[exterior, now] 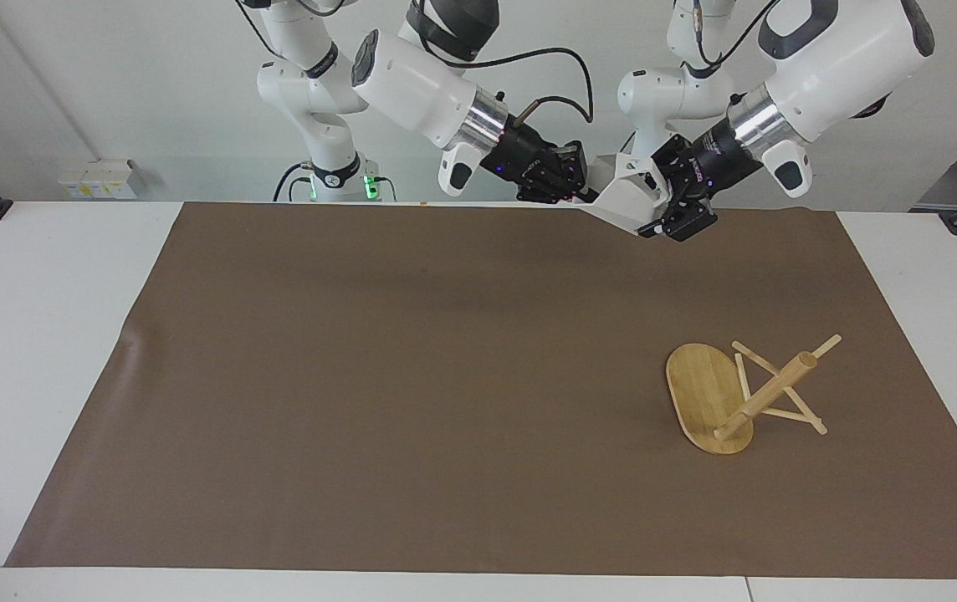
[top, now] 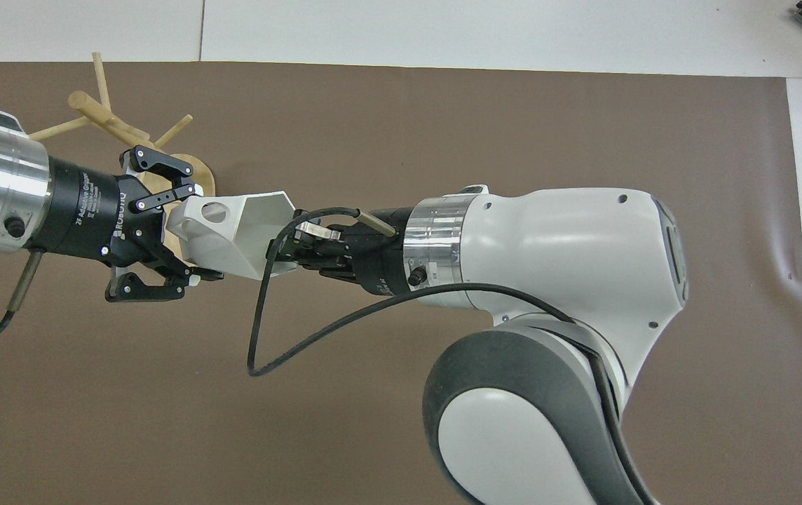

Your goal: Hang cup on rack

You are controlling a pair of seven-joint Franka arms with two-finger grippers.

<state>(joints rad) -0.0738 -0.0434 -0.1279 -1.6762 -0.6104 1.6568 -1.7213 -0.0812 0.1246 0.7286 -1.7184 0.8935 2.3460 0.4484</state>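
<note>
Passing between the arms in mid-air, the cup [exterior: 631,197] is gripped from both ends high above the middle of the table, over the brown mat [exterior: 411,385]. The right tool [exterior: 580,189] is clenched on the cup's open rim, while the left tool [exterior: 669,219] is closed around the end with the blocky handle, whose round hole faces up in the overhead view. So the pickup is done and the handover is at the point where both tools grasp the cup at once; neither has let go. The rack [exterior: 738,395] is not ready to take it: it lies tipped on its side toward the left arm's end of the table, farther from the robots than the cup, its oval base on edge and its post and pegs slanting over the mat. Judging from this, what is left is the right tool's release, probably setting the rack upright, and then threading the handle hole onto a peg.
</note>
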